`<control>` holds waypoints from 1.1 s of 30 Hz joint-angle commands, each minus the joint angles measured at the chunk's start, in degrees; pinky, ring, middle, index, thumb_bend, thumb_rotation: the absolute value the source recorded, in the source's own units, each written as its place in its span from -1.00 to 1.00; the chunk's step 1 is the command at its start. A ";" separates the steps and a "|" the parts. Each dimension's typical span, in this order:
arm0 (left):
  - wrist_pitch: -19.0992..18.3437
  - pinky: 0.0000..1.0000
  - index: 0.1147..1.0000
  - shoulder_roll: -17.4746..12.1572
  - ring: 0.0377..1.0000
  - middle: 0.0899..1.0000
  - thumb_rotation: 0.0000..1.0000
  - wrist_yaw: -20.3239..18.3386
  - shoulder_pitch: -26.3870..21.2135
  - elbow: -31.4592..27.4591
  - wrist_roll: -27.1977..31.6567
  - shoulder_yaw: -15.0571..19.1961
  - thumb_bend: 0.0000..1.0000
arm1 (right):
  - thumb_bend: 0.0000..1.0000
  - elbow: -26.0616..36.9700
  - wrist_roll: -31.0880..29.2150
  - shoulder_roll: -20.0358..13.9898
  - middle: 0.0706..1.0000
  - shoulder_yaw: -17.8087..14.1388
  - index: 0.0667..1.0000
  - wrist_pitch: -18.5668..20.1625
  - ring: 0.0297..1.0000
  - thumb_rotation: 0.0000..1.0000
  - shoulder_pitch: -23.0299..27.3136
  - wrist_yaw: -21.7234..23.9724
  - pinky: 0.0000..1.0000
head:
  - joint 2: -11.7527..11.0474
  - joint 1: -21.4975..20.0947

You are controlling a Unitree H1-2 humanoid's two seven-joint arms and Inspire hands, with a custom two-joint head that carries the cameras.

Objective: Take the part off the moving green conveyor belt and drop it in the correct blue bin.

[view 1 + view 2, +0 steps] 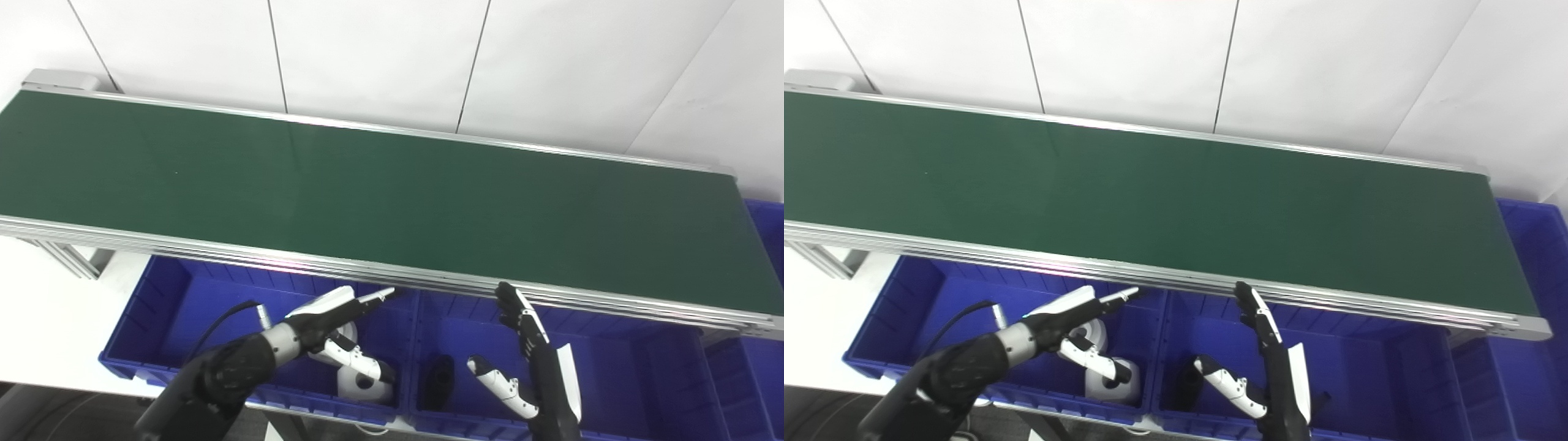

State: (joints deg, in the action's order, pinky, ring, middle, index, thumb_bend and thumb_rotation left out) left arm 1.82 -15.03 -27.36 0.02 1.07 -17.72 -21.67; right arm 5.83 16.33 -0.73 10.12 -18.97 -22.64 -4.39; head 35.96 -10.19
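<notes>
The green conveyor belt [380, 202] runs across the picture and carries no part that I can see. My left hand [337, 327] hovers over the left blue bin [153, 312], fingers stretched toward the belt's near rail, thumb apart, holding nothing. My right hand [530, 355] stands upright over the middle blue bin [612, 373], fingers straight, thumb spread, empty. White parts [361, 383] lie in the left bin under my left hand. A black part [438, 381] lies in the middle bin beside my right thumb.
The belt's aluminium near rail [245, 251] overhangs the bins' far walls. Another blue bin [765, 245] sits past the belt's right end. A white wall stands behind the belt, and a bare white floor [49, 306] lies at the left.
</notes>
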 commanded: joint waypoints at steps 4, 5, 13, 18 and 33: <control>10.88 0.80 0.92 1.31 0.91 0.95 0.17 3.35 4.66 -3.25 11.29 4.52 0.77 | 0.69 -0.47 1.45 0.55 0.80 0.31 0.80 -3.89 0.77 0.25 -0.64 -1.51 0.69 | -1.45 -1.31; 12.01 0.80 0.91 1.83 0.90 0.94 0.14 3.56 5.37 -3.06 13.01 5.08 0.76 | 0.69 -0.64 1.84 0.57 0.81 0.35 0.80 -3.63 0.77 0.25 -0.70 -1.64 0.70 | -1.75 -1.54; 14.08 0.88 0.90 6.70 0.97 0.99 0.10 5.39 8.18 -0.93 21.70 8.19 0.83 | 0.70 -2.49 3.83 1.03 0.82 0.59 0.83 -2.98 0.78 0.21 -0.79 -2.36 0.68 | -5.51 -3.90; 16.46 0.91 0.94 7.31 1.00 1.00 0.07 5.71 7.99 3.24 22.73 9.79 0.87 | 0.72 -3.93 4.38 1.96 0.82 0.31 0.83 -3.87 0.79 0.18 -0.75 -3.86 0.69 | -7.04 -4.87; 18.50 0.96 1.00 6.66 1.00 1.00 -0.03 5.83 6.78 5.53 19.56 9.94 0.90 | 0.73 -3.95 4.95 3.86 0.82 -0.13 0.81 -2.07 0.78 0.16 -0.10 -7.01 0.65 | -6.18 -9.58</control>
State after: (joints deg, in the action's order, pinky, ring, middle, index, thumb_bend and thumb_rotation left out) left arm 18.93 -7.85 -21.66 8.18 8.41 2.00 -11.66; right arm 0.03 21.27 2.30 10.14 -20.04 -22.79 -10.67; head 29.00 -19.42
